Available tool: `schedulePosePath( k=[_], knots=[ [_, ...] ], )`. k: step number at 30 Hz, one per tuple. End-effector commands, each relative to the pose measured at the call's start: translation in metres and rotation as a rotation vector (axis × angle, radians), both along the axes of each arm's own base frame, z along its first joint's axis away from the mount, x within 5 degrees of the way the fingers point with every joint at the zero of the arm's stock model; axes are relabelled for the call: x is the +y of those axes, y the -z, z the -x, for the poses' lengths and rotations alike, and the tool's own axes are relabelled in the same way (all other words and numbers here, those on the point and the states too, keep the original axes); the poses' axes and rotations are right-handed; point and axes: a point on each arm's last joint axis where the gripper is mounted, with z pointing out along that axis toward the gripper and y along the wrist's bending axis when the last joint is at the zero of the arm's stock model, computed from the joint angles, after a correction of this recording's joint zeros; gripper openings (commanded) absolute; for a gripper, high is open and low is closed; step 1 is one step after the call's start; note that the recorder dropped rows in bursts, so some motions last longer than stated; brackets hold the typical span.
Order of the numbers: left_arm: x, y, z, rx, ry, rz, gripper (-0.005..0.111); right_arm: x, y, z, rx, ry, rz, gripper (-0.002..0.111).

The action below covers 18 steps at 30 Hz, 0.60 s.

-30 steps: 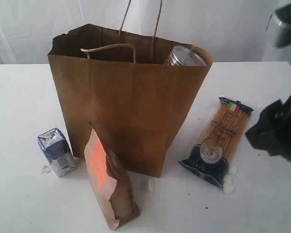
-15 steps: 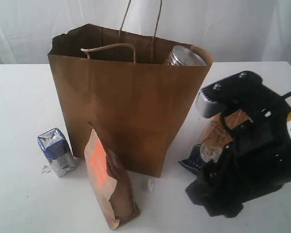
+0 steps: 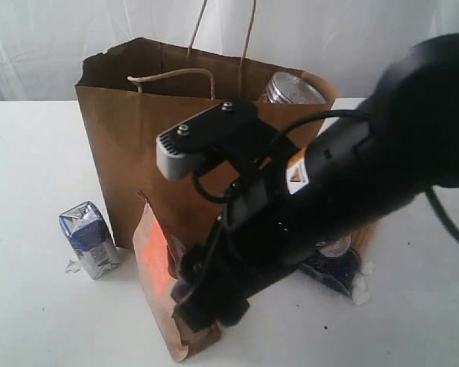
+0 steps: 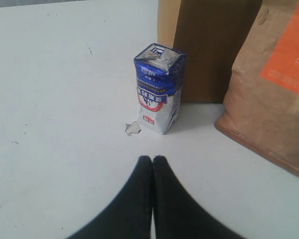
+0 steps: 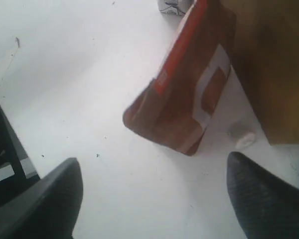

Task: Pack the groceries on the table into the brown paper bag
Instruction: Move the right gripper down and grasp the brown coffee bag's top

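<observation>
The brown paper bag [image 3: 130, 145] stands upright on the white table [image 3: 30, 168], with a clear-lidded jar [image 3: 292, 88] showing at its rim. In front of it the brown orange-labelled pouch [image 3: 159, 267] leans, and the small blue-white carton [image 3: 88, 238] stands to its left. My right arm reaches across the bag's front and hides most of the spaghetti packet [image 3: 335, 269]. The right gripper [image 5: 153, 160] hangs open well above the table beside the pouch [image 5: 189, 84], with nothing between its fingers. The left gripper [image 4: 152, 159] is shut and empty, low over the table, a short way from the carton [image 4: 158, 94].
Small white scraps [image 3: 359, 287] lie on the table by the carton [image 4: 133, 128], near the bag's corner [image 5: 241, 139] and beside the spaghetti packet. A white curtain hangs behind the table. The bag's cord handles [image 3: 172, 75] stand up at its mouth.
My right arm has swept in from the right edge, leftward across the front of the bag, to the pouch. It now covers the spaghetti packet. The groceries have not moved.
</observation>
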Motion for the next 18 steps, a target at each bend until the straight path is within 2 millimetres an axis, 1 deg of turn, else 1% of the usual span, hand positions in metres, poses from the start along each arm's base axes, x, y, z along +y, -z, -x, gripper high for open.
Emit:
schedulePosePath(
  k=[1, 5, 6, 7, 13, 14, 16, 17, 18],
  knots=[
    [0.0, 0.001, 0.0, 0.006, -0.002, 0.004, 0.001, 0.02, 0.005, -0.005, -0.037, -0.069, 0.013, 0.073],
    [0.0, 0.001, 0.0, 0.006, -0.002, 0.004, 0.001, 0.042, 0.017, -0.012, -0.03, -0.099, 0.031, 0.073],
    [0.0, 0.001, 0.0, 0.006, -0.002, 0.004, 0.001, 0.044, 0.018, -0.014, -0.03, -0.098, 0.032, 0.073],
    [0.0, 0.001, 0.0, 0.006, -0.002, 0.004, 0.001, 0.049, 0.024, -0.018, -0.03, -0.099, 0.046, 0.073],
    [0.0, 0.001, 0.0, 0.006, -0.002, 0.004, 0.001, 0.063, 0.045, -0.032, -0.067, -0.081, 0.046, 0.073],
    [0.0, 0.001, 0.0, 0.006, -0.002, 0.004, 0.001, 0.064, 0.05, -0.033, -0.061, -0.081, 0.054, 0.072],
    [0.0, 0.001, 0.0, 0.006, -0.002, 0.004, 0.001, 0.067, 0.059, -0.035, -0.039, -0.07, 0.071, 0.06],
    [0.0, 0.001, 0.0, 0.006, -0.002, 0.004, 0.001, 0.068, 0.062, -0.036, -0.029, -0.061, 0.075, 0.05],
    [0.0, 0.001, 0.0, 0.006, -0.002, 0.004, 0.001, 0.069, 0.065, -0.036, -0.023, -0.06, 0.08, 0.037]
  ],
)
